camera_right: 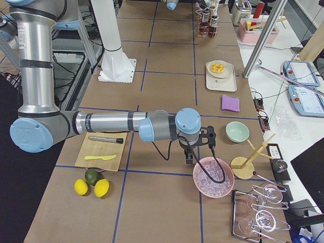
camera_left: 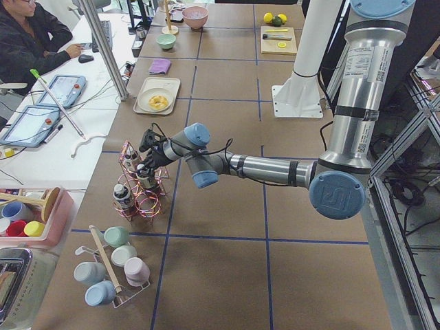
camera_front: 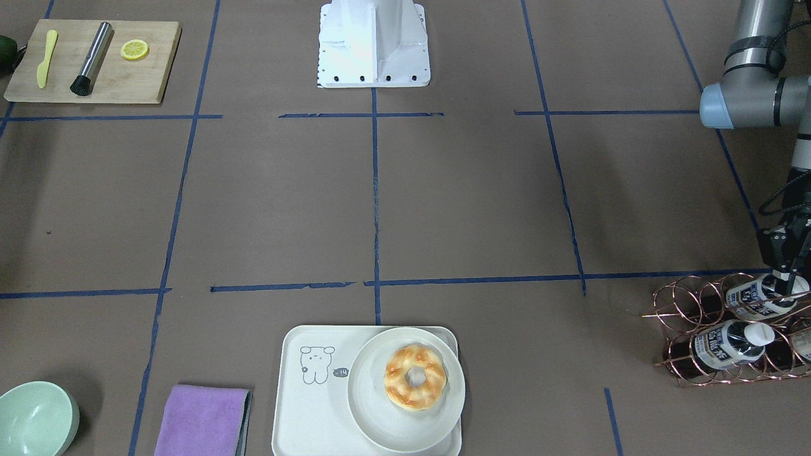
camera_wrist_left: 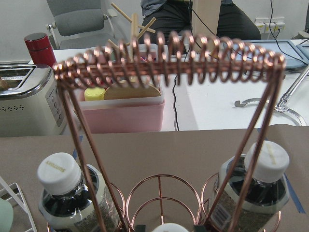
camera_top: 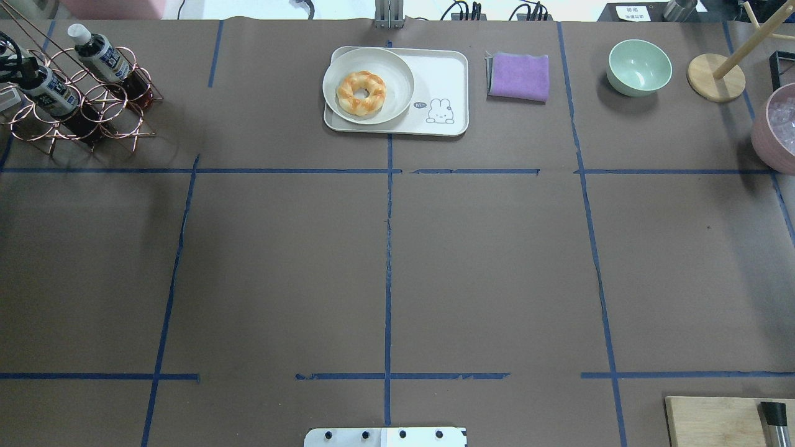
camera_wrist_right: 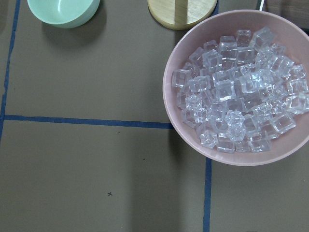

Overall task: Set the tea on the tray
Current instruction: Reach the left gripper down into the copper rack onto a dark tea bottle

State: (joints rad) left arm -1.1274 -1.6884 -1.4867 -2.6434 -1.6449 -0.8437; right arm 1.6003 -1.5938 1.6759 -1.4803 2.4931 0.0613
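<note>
Across the table [camera_front: 443,190] the tray [camera_front: 304,418] waits, well apart from the copper rack [camera_front: 684,310] holding the tea [camera_front: 754,299]. It looks like the grasp stage. The left end effector [camera_front: 785,282] straddles the tea's cap, jaws parted, gripping nothing; next it must close and lift clear. The right end effector [camera_right: 191,159] hovers open and empty above the bowl of ice. A neighbouring cap [camera_wrist_left: 59,171] seems to read "Suntory".

This is looking like a robotics lab. Brown paper is covering the desk [camera_top: 279,267], and blue tape lines [camera_top: 388,248] are dividing it into a grid. A white pedestal [camera_front: 374,44] is standing on it, and grey-and-blue robot arms [camera_left: 275,168] are reaching over it. Alongside, an operator [camera_left: 27,41] is sitting at a white bench where teach pendants [camera_left: 65,89] are lying, with cables [camera_top: 466,9] trailing and aluminium posts [camera_left: 103,48] rising.
</note>
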